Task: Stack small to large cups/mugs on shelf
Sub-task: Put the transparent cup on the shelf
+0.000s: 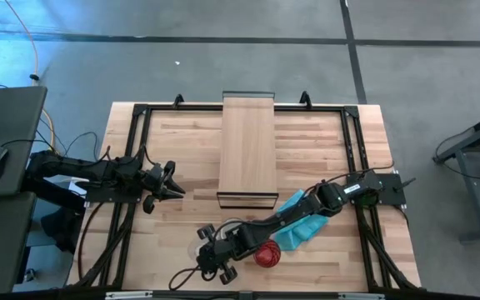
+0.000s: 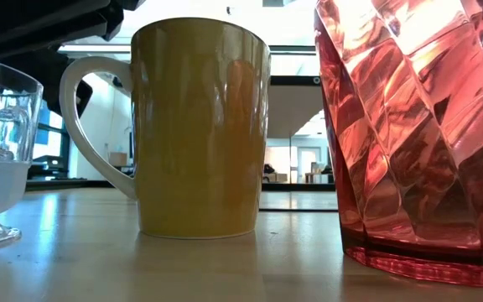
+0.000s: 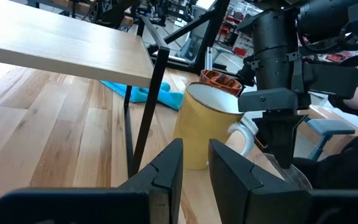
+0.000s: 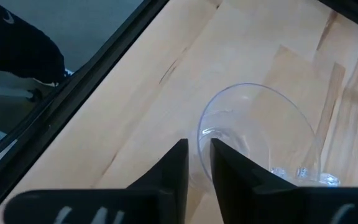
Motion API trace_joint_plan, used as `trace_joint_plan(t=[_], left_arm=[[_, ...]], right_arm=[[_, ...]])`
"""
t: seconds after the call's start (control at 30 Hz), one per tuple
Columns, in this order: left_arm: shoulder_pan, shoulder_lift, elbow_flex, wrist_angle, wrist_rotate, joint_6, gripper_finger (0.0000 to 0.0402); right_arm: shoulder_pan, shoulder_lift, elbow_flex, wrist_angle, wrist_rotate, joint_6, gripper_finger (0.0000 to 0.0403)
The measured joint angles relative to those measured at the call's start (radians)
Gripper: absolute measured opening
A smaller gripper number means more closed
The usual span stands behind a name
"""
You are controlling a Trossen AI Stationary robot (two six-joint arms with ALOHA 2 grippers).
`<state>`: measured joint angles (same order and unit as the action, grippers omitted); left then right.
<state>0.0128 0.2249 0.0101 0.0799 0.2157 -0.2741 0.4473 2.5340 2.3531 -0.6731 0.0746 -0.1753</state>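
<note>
The left gripper (image 1: 176,189) waited at the left side of the table (image 1: 182,142), near the shelf's front left corner; its fingers (image 3: 166,168) stood only a narrow gap apart, w/ nothing between them.

The shelf (image 1: 248,143) lay in the middle of the table, towards the back edge, and its top was bare.

The glass (image 4: 260,134) stood at the front edge, left of centre. The right gripper (image 4: 198,163) was directly over it, fingers close together w/ a thin slit between; the glass rim seemed to sit in that slit, but whether it was really gripped I cannot tell.

The mug (image 2: 199,126), yellowish outside w/ a cream handle, stood upright next to the glass. The red cup (image 1: 266,255) stood further right, and the teal cloth (image 1: 300,223) lay just behind it.

No readable writing or brand was seen on any of them.
</note>
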Motion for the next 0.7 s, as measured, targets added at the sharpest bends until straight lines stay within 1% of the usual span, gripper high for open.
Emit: trace_joint_plan(t=[0.2,0.33,0.7], left_arm=[[0.0,0.0,0.0,0.0,0.0,0.0,0.0067],[0.0,0.0,0.0,0.0,0.0,0.0,0.0067],[0.0,0.0,0.0,0.0,0.0,0.0,0.0067]], right_arm=[[0.0,0.0,0.0,-0.008,-0.001,0.0,0.0029],[0.0,0.0,0.0,-0.007,-0.004,-0.015,0.0004],[0.002,0.0,0.0,-0.003,0.012,-0.052,0.0001]])
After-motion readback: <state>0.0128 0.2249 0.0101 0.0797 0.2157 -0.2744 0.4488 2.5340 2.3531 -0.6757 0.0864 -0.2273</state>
